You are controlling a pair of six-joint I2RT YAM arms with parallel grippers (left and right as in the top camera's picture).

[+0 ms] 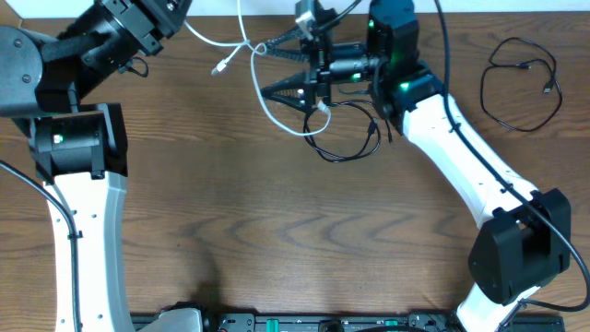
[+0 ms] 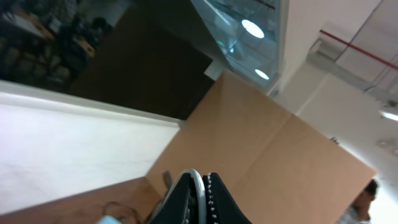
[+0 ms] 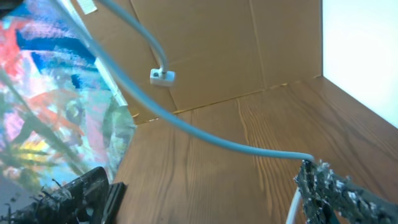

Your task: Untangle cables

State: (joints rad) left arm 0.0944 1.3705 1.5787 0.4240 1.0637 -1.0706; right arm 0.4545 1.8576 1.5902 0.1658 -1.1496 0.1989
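The white cable [image 1: 208, 40] runs from my left gripper [image 1: 175, 17] at the top left past a small plug [image 1: 219, 67], then loops down under my right gripper [image 1: 265, 69]. In the left wrist view my left gripper [image 2: 202, 186] is shut on the white cable [image 2: 198, 183]. A thin black cable [image 1: 336, 159] lies coiled just below the right wrist, crossing the white loop. My right gripper [image 3: 205, 186] stands wide open. The white cable [image 3: 205, 138] passes in front of its fingertips and meets the right finger [image 3: 323, 186]; its plug [image 3: 163, 76] hangs beyond.
A separate thin black cord [image 1: 523, 85] lies in a loose loop at the far right of the wooden table [image 1: 277, 240]. A white panel stands behind the table's back edge.
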